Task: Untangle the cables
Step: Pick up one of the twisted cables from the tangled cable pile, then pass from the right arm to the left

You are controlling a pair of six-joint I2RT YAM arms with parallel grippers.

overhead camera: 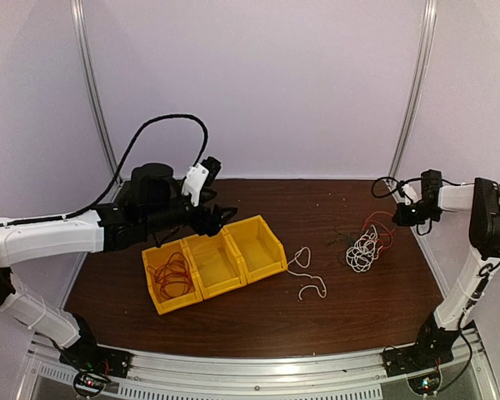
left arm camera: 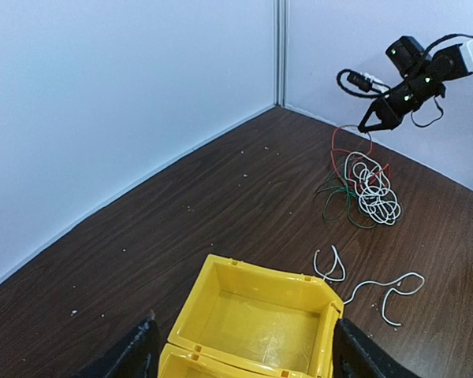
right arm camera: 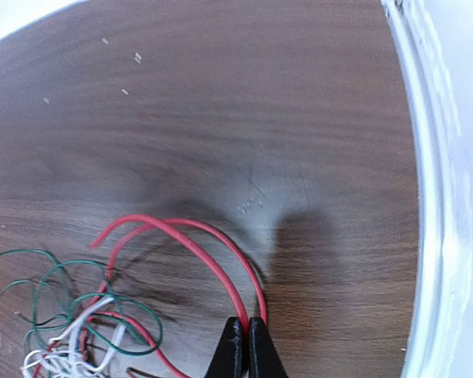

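Right wrist view: the right pincer [right arm camera: 245, 329] is clamped shut on a red cable [right arm camera: 191, 231], its two fingers pressed together with the strand pinched at their tips. From the grip the red cable arches toward 11 o'clock in a doubled loop, then bends back down to 8 o'clock, where it runs into the tangle [overhead camera: 362, 248] of white, red and green strands [right arm camera: 54, 293].

In the top view the tangle lies on the counter [overhead camera: 317, 196] at about 7 o'clock from the right pincer, just beside it. The red between them lies slack, in loose curves. The right arm is plainly the nearer one. Its forearm rises from the base at the near right, the elbow stands high at the counter's 3 o'clock edge, and the wrist reaches toward 9 o'clock with the fingers angled down, lifted clear of the wood.

The left pincer [overhead camera: 221, 217] stands wide open and holds nothing. It hovers over the yellow bins [overhead camera: 265, 268], well apart from the tangle, its arm stretched toward 3 o'clock. One bin holds a red coil [overhead camera: 172, 278], and a loose white cable [overhead camera: 310, 282] lies between the bins and the tangle.

To my eye, a pull toward 1 o'clock, away from the knot, would draw the red free.
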